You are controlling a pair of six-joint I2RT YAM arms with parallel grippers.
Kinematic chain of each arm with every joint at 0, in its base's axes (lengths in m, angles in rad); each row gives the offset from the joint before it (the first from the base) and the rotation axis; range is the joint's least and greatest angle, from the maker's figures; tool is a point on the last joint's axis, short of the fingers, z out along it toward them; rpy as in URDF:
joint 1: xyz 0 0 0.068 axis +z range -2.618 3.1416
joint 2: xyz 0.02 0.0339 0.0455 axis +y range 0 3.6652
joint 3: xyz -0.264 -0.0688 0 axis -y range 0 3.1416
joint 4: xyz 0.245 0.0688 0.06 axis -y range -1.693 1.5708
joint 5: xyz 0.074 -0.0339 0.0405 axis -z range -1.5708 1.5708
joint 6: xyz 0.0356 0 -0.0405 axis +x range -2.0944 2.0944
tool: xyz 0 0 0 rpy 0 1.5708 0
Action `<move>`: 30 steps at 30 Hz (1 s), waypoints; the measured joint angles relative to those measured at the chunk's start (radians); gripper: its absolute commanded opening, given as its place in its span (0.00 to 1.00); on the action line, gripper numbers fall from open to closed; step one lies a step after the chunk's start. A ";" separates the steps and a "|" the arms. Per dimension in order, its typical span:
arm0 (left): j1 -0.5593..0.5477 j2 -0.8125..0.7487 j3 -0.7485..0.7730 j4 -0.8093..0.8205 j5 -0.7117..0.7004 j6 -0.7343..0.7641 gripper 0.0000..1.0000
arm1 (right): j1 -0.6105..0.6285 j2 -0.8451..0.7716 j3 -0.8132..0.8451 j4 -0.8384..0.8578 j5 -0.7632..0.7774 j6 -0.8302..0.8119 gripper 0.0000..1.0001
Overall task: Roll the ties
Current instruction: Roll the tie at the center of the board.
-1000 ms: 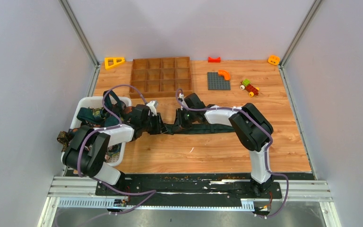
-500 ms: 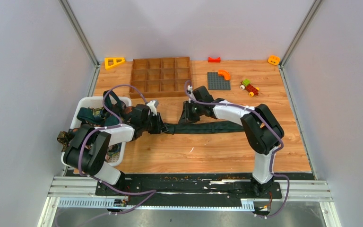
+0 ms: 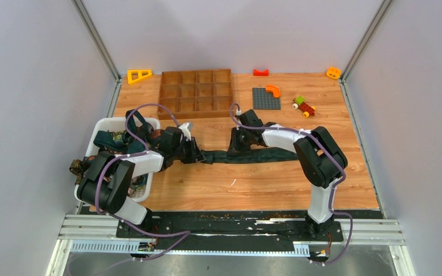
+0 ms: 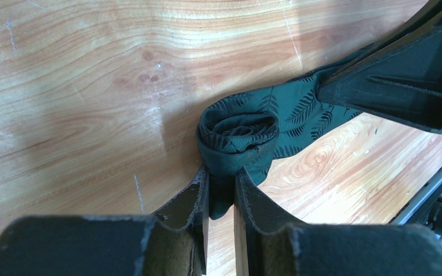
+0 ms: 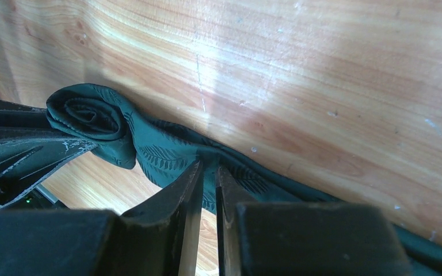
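Observation:
A dark green leaf-patterned tie (image 3: 270, 155) lies left to right across the wooden table. Its left end is wound into a small roll (image 4: 239, 135), which also shows in the right wrist view (image 5: 92, 115). My left gripper (image 4: 221, 172) is shut on the roll's lower edge; in the top view it (image 3: 197, 154) sits at the tie's left end. My right gripper (image 5: 208, 164) is shut on the flat tie (image 5: 167, 155) a short way right of the roll, and it shows in the top view (image 3: 237, 150).
A white bin (image 3: 106, 122) at the left holds more ties (image 3: 115, 139). A wooden compartment tray (image 3: 196, 92) stands at the back. A yellow triangle (image 3: 138, 75), a grey baseplate (image 3: 265, 98), a toy car (image 3: 304, 106) and an orange block (image 3: 333, 72) lie along the back.
My right gripper has moved to the right along the tie, further from the roll. My left gripper and the roll have stayed in place.

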 measured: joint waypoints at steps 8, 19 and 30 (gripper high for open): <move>0.000 -0.036 0.000 -0.069 -0.004 -0.004 0.11 | 0.063 -0.051 -0.049 -0.006 0.088 0.038 0.15; -0.003 -0.111 0.000 -0.197 -0.042 0.007 0.10 | 0.105 -0.107 -0.080 -0.082 0.168 0.060 0.17; -0.052 -0.112 0.135 -0.412 -0.240 0.068 0.10 | 0.106 -0.134 0.032 -0.182 0.247 -0.002 0.18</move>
